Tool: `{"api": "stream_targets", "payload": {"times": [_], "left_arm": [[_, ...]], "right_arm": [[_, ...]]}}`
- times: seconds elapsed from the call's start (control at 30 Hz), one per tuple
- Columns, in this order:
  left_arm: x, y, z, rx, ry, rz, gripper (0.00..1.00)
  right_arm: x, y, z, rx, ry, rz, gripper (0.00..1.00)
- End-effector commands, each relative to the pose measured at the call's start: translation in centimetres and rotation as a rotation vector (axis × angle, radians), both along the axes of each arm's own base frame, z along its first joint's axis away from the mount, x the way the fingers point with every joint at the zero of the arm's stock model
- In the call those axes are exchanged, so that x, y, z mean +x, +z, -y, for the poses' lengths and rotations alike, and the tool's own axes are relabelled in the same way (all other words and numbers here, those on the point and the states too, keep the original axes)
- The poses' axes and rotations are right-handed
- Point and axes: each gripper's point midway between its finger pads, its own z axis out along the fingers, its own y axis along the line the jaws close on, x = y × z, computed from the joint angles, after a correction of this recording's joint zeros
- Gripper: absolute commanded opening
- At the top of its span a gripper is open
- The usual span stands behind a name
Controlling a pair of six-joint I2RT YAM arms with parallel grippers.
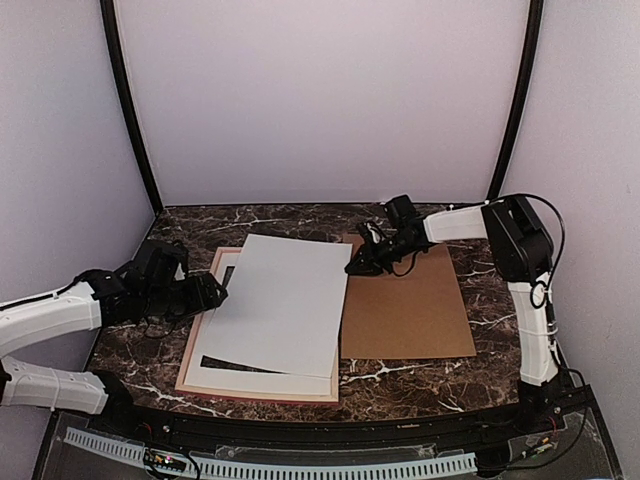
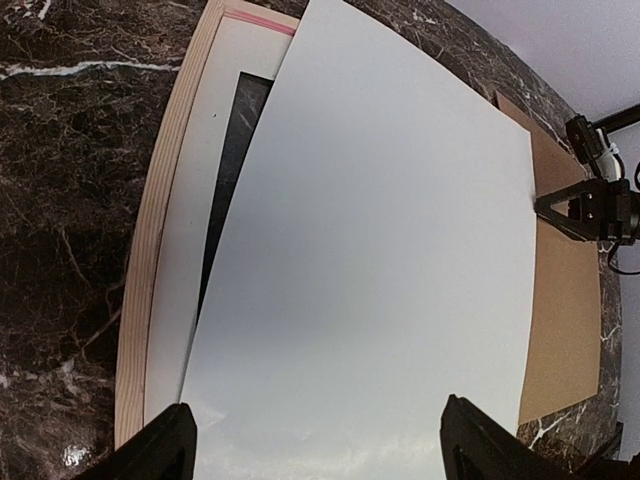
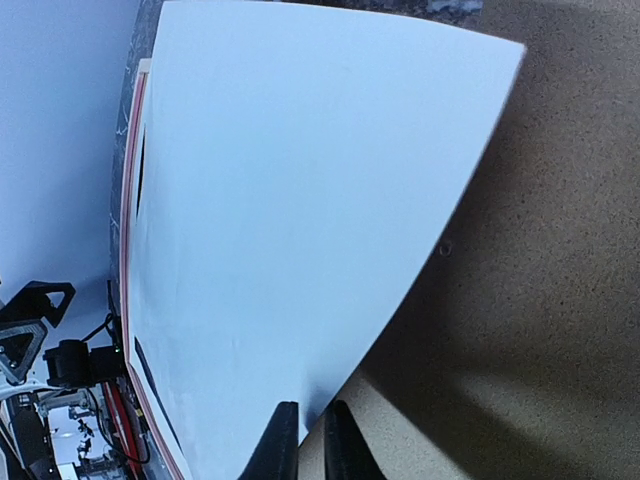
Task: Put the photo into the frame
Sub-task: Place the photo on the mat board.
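Note:
The photo [image 1: 280, 305] lies white back up, skewed over the pink-red frame [image 1: 198, 340], whose tan back faces up. My right gripper [image 1: 352, 268] is at the photo's right edge. In the right wrist view its jaws [image 3: 314, 445] stand a sliver apart with that edge of the photo [image 3: 300, 200] between them, held a little above the board. My left gripper [image 1: 215, 293] hovers at the photo's left side. Seen from the left wrist, it [image 2: 320, 450] is wide open over the photo [image 2: 380, 250] and holds nothing. The frame's rail [image 2: 150, 250] shows beside the photo.
A white mat [image 1: 260, 380] with a dark opening sits inside the frame under the photo. A brown cardboard backing board [image 1: 405, 315] lies flat to the right, partly under the photo's edge. White walls close in the marble table [image 1: 480, 380] on three sides.

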Motion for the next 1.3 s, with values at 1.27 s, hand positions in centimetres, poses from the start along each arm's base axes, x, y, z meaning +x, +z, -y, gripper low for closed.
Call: {"api": "stream_targets", "payload": {"times": [1.27], "left_arm": [[4.2, 0.8, -0.6, 0.011, 0.032, 0.091, 0.88]], "right_arm": [[-2.6, 2.6, -2.4, 0.295, -0.113, -0.004, 0.0]]}}
